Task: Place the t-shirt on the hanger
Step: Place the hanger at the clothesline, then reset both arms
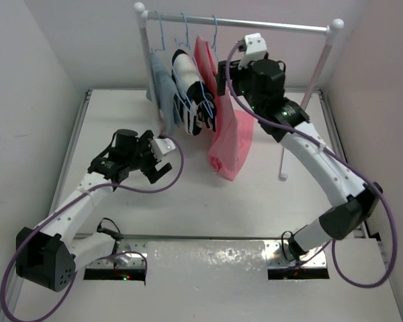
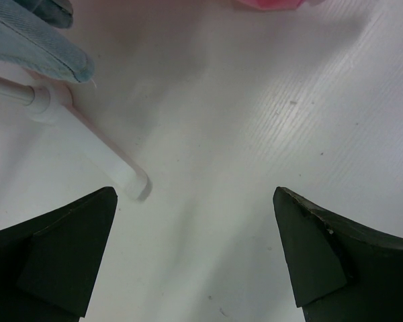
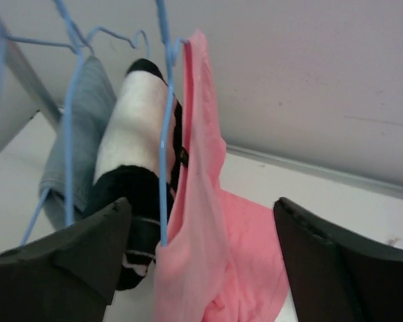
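The salmon-pink t-shirt [image 1: 228, 134] hangs from the light-blue hanger [image 1: 215, 30] on the rail, with its lower part bunched near the table. In the right wrist view the hanger wire [image 3: 164, 134] runs down into the t-shirt [image 3: 201, 201]. My right gripper [image 3: 201, 225] is open, its jaws standing on either side of the fabric without touching it. From above, the right gripper [image 1: 223, 75] sits just right of the shirt's top. My left gripper [image 1: 162, 159] is open and empty, low over the table. Its wrist view shows the left gripper [image 2: 195, 201] above bare white surface.
A white clothes rack [image 1: 255, 25] spans the back. A pale blue-grey garment [image 1: 162, 87] and a black-and-white garment [image 1: 191, 87] hang left of the t-shirt. The rack's white foot [image 2: 101, 154] lies close to my left finger, with blue-grey cloth [image 2: 33, 40] above it.
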